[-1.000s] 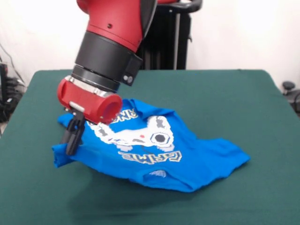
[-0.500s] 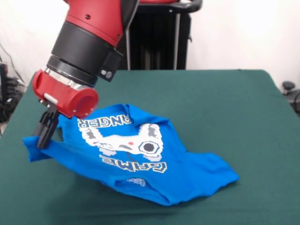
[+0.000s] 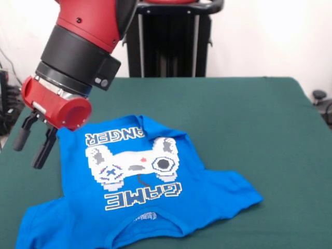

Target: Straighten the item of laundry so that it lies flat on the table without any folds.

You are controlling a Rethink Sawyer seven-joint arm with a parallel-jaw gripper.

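Arm [image 3: 83, 57] tilted, tool [image 3: 32, 145] spread, beside shirt [image 3: 140, 181]

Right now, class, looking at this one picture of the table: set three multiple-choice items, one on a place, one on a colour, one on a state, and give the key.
1. Where is the gripper relative to the T-shirt?
A. over its print
B. off its left edge in the picture
C. beyond its right sleeve

2. What colour is the table?
A. dark green
B. grey
C. brown

3. How is the gripper?
A. shut on cloth
B. shut, empty
C. open, empty

Key: B, it hangs beside the shirt's left edge; A, the top is dark green; C, the two fingers stand apart with nothing between.
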